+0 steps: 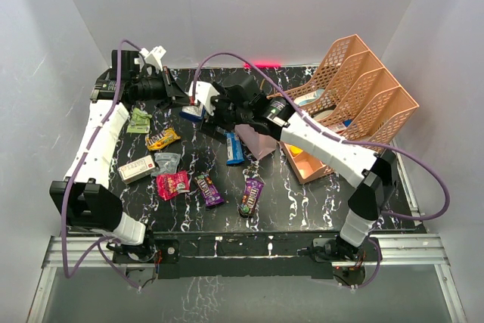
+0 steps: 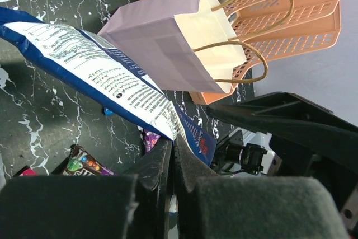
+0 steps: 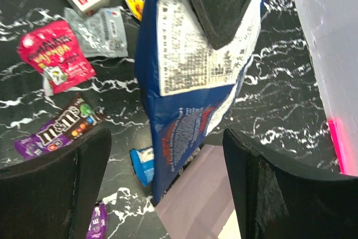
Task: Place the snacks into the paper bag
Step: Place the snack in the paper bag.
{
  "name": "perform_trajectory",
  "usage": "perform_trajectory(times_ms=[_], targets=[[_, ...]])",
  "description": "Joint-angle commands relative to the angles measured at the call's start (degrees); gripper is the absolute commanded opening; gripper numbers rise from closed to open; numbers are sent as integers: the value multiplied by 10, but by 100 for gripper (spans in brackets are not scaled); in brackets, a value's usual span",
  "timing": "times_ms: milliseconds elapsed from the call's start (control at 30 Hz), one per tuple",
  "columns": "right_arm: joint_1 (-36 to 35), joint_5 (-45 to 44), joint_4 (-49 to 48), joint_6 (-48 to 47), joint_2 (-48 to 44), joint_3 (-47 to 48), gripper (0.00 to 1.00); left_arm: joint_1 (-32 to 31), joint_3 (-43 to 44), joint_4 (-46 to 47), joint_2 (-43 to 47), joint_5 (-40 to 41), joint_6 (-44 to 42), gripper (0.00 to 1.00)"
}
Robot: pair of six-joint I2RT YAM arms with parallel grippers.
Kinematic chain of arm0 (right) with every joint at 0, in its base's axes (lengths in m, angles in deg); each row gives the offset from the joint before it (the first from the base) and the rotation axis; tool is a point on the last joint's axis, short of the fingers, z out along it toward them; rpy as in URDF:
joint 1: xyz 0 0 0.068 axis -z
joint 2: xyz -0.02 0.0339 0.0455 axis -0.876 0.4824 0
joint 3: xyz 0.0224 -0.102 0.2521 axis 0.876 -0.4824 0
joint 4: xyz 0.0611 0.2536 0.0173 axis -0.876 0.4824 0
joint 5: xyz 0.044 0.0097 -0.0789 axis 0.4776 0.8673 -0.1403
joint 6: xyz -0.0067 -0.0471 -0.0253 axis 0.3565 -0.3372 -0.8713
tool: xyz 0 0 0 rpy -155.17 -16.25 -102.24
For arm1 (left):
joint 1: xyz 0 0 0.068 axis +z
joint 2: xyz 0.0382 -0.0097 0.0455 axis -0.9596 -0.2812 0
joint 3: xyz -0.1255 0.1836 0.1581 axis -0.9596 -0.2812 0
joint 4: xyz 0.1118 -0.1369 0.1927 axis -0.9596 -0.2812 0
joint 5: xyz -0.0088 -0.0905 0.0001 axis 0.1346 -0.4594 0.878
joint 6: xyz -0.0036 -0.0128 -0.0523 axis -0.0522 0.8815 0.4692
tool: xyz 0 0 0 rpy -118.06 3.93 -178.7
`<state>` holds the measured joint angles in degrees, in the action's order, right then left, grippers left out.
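We reckon little is done: our left claw (image 2: 172, 145) pinches the blue-and-white pouch (image 2: 100, 76) just short of the paper bag (image 2: 168, 43), our right claw (image 3: 168, 155) gapes wide, and the other snacks (image 1: 172, 184) lie loose nearby.

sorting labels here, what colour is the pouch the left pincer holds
Dark blue with a white printed panel on the pouch, clearest in the right wrist view.

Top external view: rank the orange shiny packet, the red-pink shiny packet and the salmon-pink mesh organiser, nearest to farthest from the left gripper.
1. Orange shiny packet, close by the left gripper, left side.
2. Red-pink shiny packet, toward the front edge.
3. Salmon-pink mesh organiser, far right.
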<state>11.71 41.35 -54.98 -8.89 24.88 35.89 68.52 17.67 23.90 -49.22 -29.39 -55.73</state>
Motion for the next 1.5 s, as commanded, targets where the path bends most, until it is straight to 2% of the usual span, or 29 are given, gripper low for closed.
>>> perform_trajectory(times_ms=[0, 433, 500, 600, 633, 700, 833, 900, 1100, 1267, 1467], targets=[[-1, -73, -29, -14, 7, 17, 82, -2, -5, 7, 27, -30, 42, 0], [-1, -78, -30, -6, 21, 36, 42, 0, -61, 37, 72, -51, 67, 0], [-1, -74, -28, -7, 20, 39, 32, 2, -70, 42, 73, -57, 70, 0], [-1, -70, -24, -5, 21, 43, 12, 14, -87, 56, 91, -64, 68, 1], [-1, -68, -24, -2, 21, 42, 8, 20, -90, 58, 96, -65, 64, 4], [-1, -64, -24, 3, 12, 41, 8, 26, -88, 60, 105, -63, 43, 14], [-1, -37, -14, 15, -9, 46, 8, 26, -65, 50, 128, -45, -38, 45], [-1, -21, -3, 19, -19, 51, 8, 26, -43, 16, 131, -24, -93, 57], [2, 27, 32, 29, -41, 76, 8, 35, -11, -20, 174, 82, -219, 82], [22, 43, 42, 38, -58, 82, 8, 74, 17, -32, 185, 163, -233, 89], [72, 87, 47, 69, -87, 108, 8, 136, -19, -2, 205, 152, -206, 90]])
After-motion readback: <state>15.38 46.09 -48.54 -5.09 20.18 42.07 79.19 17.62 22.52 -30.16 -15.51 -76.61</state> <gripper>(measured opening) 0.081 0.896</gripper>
